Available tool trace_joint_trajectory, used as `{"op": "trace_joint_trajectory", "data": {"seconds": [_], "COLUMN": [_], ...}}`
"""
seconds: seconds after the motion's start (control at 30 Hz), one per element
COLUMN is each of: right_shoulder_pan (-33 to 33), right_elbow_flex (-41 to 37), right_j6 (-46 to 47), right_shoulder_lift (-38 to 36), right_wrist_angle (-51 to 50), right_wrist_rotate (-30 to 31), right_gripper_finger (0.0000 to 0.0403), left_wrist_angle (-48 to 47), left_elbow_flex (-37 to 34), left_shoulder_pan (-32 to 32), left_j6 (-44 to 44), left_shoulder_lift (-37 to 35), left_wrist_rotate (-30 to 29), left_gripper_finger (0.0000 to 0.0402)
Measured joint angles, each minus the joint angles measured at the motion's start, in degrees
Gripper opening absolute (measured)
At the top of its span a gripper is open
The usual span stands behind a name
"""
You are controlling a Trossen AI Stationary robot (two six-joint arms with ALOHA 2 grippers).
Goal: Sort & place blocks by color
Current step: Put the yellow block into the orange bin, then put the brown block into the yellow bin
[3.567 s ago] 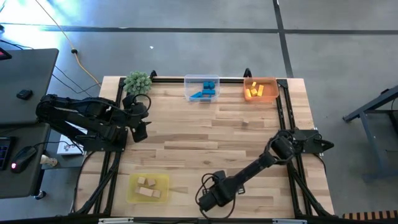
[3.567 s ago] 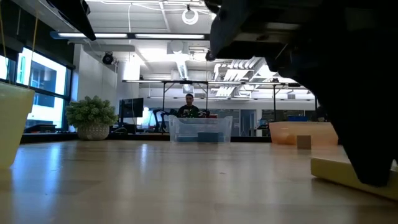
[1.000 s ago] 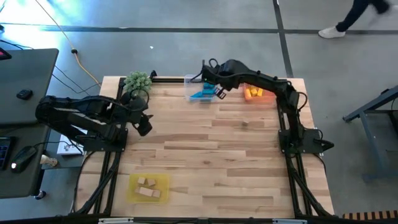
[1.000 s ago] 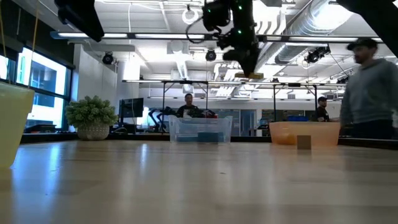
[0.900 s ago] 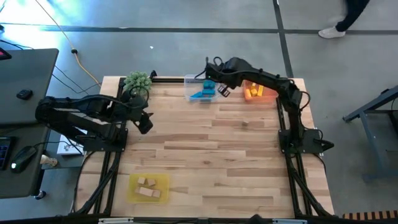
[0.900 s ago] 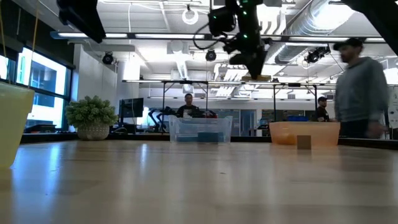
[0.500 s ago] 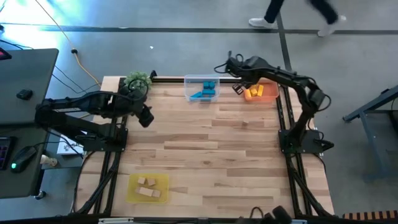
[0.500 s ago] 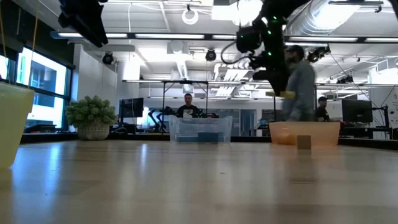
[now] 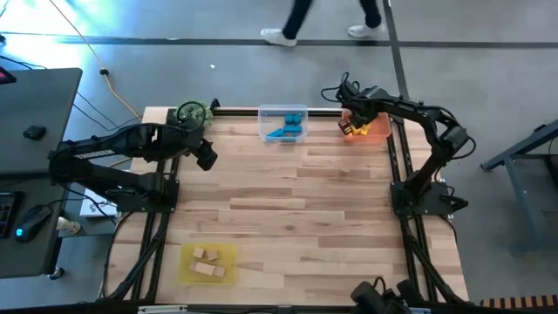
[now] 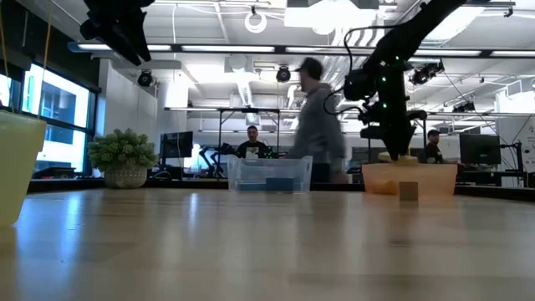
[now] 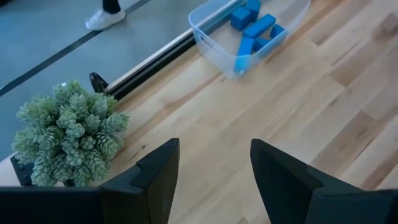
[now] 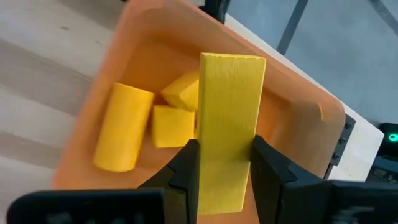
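Right wrist view: right gripper clamps 1 yellow bar above the orange tray holding 3 yellow blocks, left gripper hanging half open, empty.

I count three trays on my table: one clear plastic tray, one orange plastic tray and one yellow tray. The clear one holds at least five blue wooden blocks, as far as my left wrist view lets me separate them. In the orange one I see three loose yellow wooden pieces, plus one flat yellow wooden bar pinched between my right fingers. The yellow tray carries three plain light-wood blocks. There is one green spiky plant ball.
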Motion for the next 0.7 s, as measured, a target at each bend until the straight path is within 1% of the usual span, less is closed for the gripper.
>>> {"op": "trace_joint_trajectory", "data": {"seconds": [0.17,0.37,0.5,0.7], "right_shoulder_pan": [-2.9,-6.5,-7.7,-7.6], "right_elbow_flex": [-2.0,-4.2,-4.3,-4.3], "right_j6": [-0.3,-0.3,-0.3,-1.8], "right_shoulder_lift": [0.0,0.0,0.0,0.0], "right_wrist_angle": [2.0,4.2,4.3,4.4], "right_wrist_rotate": [-0.6,-4.4,-5.0,-4.9], "right_gripper_finger": [0.0080,0.0083,0.0110,0.0158], "left_wrist_angle": [1.1,1.1,1.1,1.1], "left_elbow_flex": [0.0,0.0,0.0,0.0], "left_shoulder_pan": [0.9,1.9,2.6,3.6], "left_j6": [0.0,0.0,0.0,0.0], "left_shoulder_lift": [0.0,0.0,0.0,0.0], "left_wrist_rotate": [0.0,0.0,0.0,0.0], "left_gripper_finger": [0.0188,0.0188,0.0188,0.0188]}}
